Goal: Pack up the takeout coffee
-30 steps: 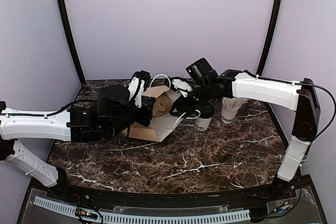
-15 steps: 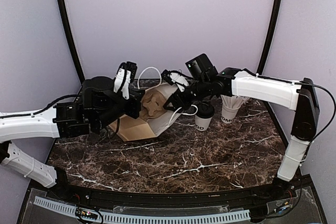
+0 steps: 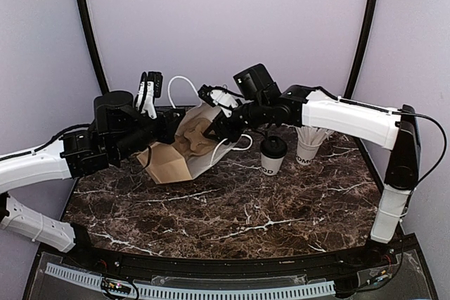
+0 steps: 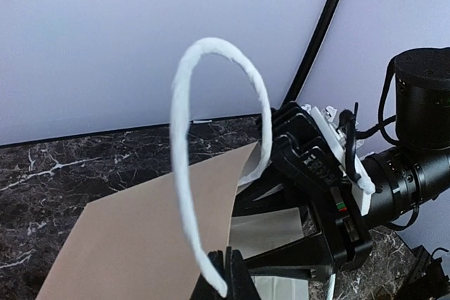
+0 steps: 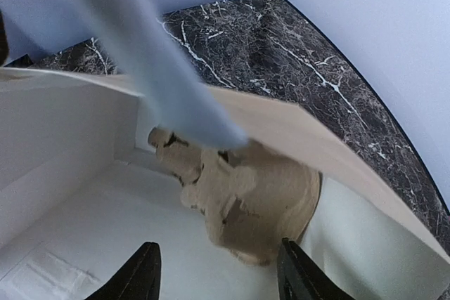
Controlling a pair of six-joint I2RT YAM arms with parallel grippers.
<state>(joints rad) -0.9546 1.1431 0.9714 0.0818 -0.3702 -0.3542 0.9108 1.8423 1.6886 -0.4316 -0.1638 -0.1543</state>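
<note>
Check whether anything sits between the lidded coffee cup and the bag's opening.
Yes. The right gripper sits open in the mouth of the paper bag, on the side facing the coffee cup, and a brown molded-pulp cup carrier lies inside.

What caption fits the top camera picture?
Left claw grips the paper bag, right claw reaches into it; the coffee cup stands nearby.

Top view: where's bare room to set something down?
Free: the broad front marble between the paper bag and the near edge. Crowded: the back, where left gripper and right gripper flank the bag beside takeout coffee and straw cup.
</note>
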